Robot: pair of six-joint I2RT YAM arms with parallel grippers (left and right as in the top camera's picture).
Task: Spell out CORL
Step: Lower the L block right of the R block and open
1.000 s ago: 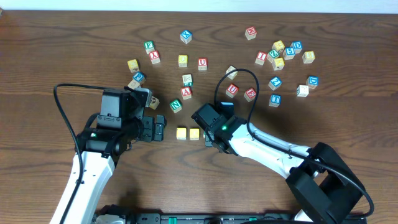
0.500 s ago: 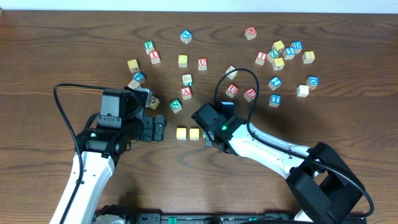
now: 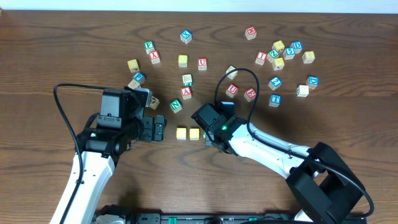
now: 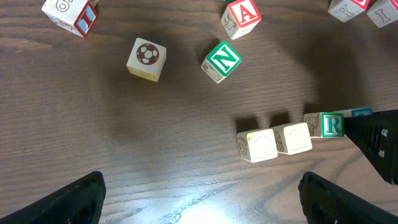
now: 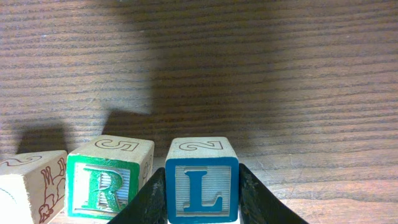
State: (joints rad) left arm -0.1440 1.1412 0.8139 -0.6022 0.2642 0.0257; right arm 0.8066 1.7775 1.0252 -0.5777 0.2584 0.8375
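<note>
L cube [image 5: 201, 186] stands just right of R cube [image 5: 109, 186].

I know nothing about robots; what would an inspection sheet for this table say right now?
Surface: brown wooden table.
Job's things: two yellow cubes, R cube, L cube in a row.
Clutter: N cube, A cube, ball cube, many scattered lettered cubes.
Grippers: left gripper open, empty; right gripper opening around L cube.
Cables: black cable looping over right arm; another beside left arm.
Surroundings: pale strip beyond far edge.

Robot lab: wooden table [image 3: 56, 50], cabled arms [image 3: 267, 149]
</note>
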